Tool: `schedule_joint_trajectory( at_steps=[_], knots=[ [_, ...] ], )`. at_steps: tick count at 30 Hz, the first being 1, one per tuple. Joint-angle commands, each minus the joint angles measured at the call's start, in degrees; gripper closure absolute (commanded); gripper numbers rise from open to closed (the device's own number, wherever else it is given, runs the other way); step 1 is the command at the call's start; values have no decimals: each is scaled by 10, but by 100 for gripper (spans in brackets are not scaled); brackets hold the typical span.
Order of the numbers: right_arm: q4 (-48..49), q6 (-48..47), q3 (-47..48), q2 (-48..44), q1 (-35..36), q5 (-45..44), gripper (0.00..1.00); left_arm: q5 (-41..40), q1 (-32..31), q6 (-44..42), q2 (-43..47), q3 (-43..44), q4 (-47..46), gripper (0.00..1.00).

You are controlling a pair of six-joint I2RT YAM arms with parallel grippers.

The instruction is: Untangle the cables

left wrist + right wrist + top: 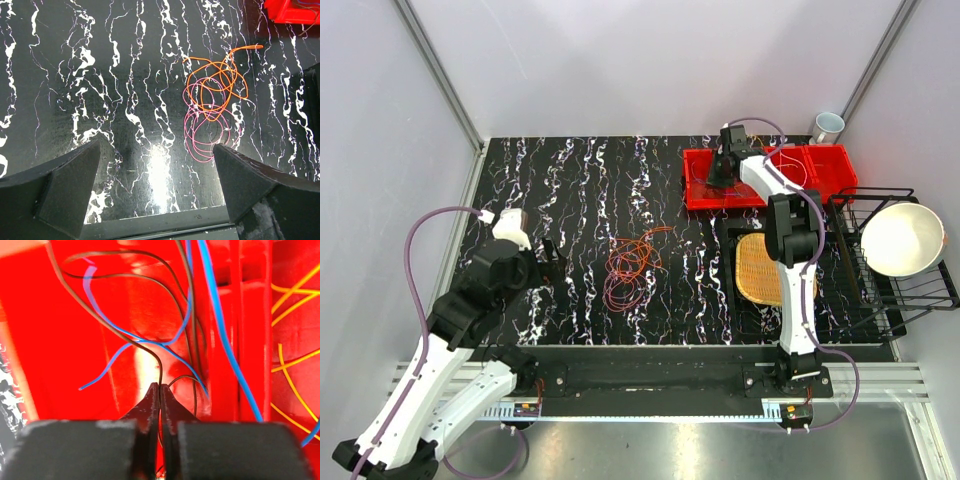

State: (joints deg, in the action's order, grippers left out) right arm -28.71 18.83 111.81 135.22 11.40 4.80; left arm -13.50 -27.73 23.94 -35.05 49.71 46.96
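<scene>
Hovering left gripper (pixel 156 148): fingers wide, 9 o'clock.
Right gripper (pixel 160 386): fingers pinched together, red plastic tray (pixel 55 345), 1 o'clock.
Thin orange-and-pink looping cables (pixel 632 268): centre.

The cables (pixel 212 111) are orange and pink, the table (pixel 75 75) black with white veins, the tray (pixel 50 340) red.

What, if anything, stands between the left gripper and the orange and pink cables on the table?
Nothing visible. The left gripper is open over the table, and the orange and pink cables lie ahead, slightly right, with only tabletop between. The red bin sits beyond them.
</scene>
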Motion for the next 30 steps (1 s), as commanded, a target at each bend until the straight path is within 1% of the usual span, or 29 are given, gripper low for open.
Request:
schedule_joint_trajectory(
  at_steps=[1,3,4,5,6,7,10,13,15,16,18,19,20,21,22,23,24,26,28,29,30],
  knots=[
    [38,0,19,-86,3,13,87,14,4,-8,1,-5,-28,1],
    [31,0,43,-95,3,16,78,15,6,-9,0,-4,-28,1],
    [20,0,53,-100,3,20,66,15,5,-9,-1,-4,-28,1],
    [13,-2,64,-101,3,21,61,15,5,-8,-2,-4,-28,1],
    [-5,-2,88,-104,2,22,57,15,6,-9,-4,-4,-28,1],
    [-13,-3,98,-108,2,24,50,16,6,-9,-7,-5,-28,1],
    [-39,-5,116,-142,3,21,40,16,5,-8,-15,-4,-27,1],
    [-45,-12,97,-189,3,21,33,11,5,0,-31,-1,-23,1],
    [-57,-15,75,-214,3,16,30,0,6,8,-49,6,-13,1],
    [-61,-15,62,-243,3,14,30,-1,5,14,-55,6,-15,1],
    [-57,-9,3,-280,2,6,28,5,5,33,-77,-1,-27,1],
    [-51,1,-22,-319,2,6,27,11,3,40,-85,-5,-44,1],
    [-33,8,-80,-341,3,8,27,27,0,55,-94,-14,-53,1],
    [-22,14,-111,-362,3,17,27,33,-3,63,-114,-19,-63,1],
    [-12,27,-140,-404,3,21,26,36,-16,70,-124,-22,-81,1],
    [7,32,-196,-424,3,27,26,33,-26,81,-134,-27,-89,1],
    [12,38,-220,-459,3,39,26,28,-36,86,-156,-26,-95,1],
    [23,52,-283,-489,4,47,26,16,-63,94,-191,-23,-112,1],
    [33,63,-320,-529,6,61,26,13,-80,101,-215,-20,-133,2],
    [41,67,-352,-540,6,64,26,13,-86,102,-239,-17,-140,4],
    [44,69,-366,-561,7,72,26,12,-91,102,-252,-15,-148,6]
  ],
)
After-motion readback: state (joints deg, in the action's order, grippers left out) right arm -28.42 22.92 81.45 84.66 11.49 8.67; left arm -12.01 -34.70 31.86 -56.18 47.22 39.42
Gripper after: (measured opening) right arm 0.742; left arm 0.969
